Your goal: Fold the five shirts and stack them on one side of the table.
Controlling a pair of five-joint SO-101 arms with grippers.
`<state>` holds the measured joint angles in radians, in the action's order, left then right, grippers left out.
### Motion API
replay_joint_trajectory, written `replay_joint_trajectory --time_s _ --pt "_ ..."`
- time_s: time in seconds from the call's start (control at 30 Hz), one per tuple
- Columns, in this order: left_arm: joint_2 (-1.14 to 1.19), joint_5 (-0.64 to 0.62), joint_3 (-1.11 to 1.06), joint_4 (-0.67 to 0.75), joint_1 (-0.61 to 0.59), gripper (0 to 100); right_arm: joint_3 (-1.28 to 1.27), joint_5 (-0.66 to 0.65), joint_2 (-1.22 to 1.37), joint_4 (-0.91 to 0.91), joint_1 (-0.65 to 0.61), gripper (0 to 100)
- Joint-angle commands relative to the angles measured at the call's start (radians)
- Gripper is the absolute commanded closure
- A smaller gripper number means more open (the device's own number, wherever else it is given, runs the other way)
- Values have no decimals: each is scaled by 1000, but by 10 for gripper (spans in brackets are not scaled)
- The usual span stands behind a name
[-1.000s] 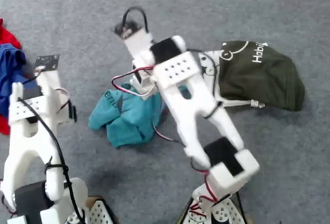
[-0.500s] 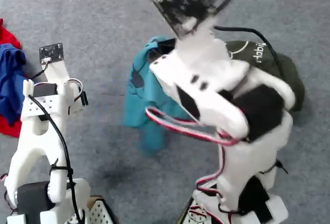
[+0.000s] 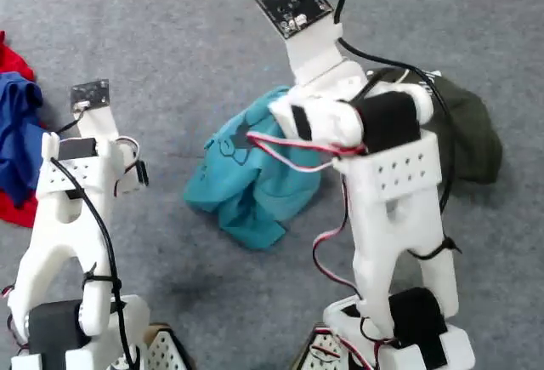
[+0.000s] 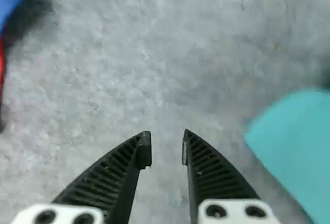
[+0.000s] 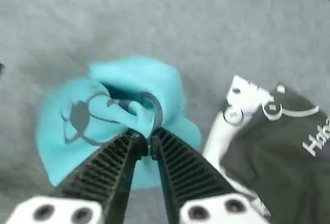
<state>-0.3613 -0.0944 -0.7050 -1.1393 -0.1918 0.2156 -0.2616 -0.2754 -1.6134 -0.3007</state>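
We've got the right gripper point(image 5: 145, 144) pinching a tiny fold of the teal shirt point(image 3: 246, 179), bunched mid-frame over the surface point(image 3: 170, 38); it could slip free. Left gripper point(image 4: 166, 152) hangs slightly open, empty.

I am seeing soft, even light falling from overhead onto the grey table point(image 3: 170, 38). The teal shirt point(image 3: 255, 174) is casting a faint shadow along its lower edge. A darker patch is lying at lower centre, and the top edge is sitting in darkness.
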Motion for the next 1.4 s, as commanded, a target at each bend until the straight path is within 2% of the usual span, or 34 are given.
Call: replay_joint_trajectory --time_s 0.0,0.13,0.23,0.4,0.47,0.57,0.63,0.73,0.87,0.97,1.1,1.23,1.3,1.37 --pt "-32 -6 27 -84 120 872 -148 -75 -22 84 94 985" --pt "-69 -2 35 -186 343 872 -325 -172 -22 222 175 985" --pt "-155 6 35 -236 484 872 -400 -193 -22 334 187 985" --pt "-331 80 4 -252 631 872 -453 -192 -22 471 170 985" --pt "-348 75 -53 -170 634 853 -458 -189 -22 482 167 985" --pt "-334 57 -160 -48 636 759 -461 -187 -22 483 169 985" --pt "-311 -31 -225 52 639 710 -463 -187 -22 483 170 985" --pt "-270 -160 -277 192 636 704 -463 -186 -22 482 170 985" --pt "-160 -176 -302 307 644 712 -463 -186 -22 480 170 985" --pt "-55 -173 -292 342 636 802 -460 -186 -22 480 172 985" --pt "54 -172 -259 358 634 978 -456 -186 -22 480 172 985" --pt "92 -172 -193 295 591 973 -456 -186 -24 479 172 985" --pt "91 -170 -142 232 527 972 -456 -186 -28 479 172 985" --pt "91 -114 -64 144 446 972 -456 -186 -30 476 172 984"
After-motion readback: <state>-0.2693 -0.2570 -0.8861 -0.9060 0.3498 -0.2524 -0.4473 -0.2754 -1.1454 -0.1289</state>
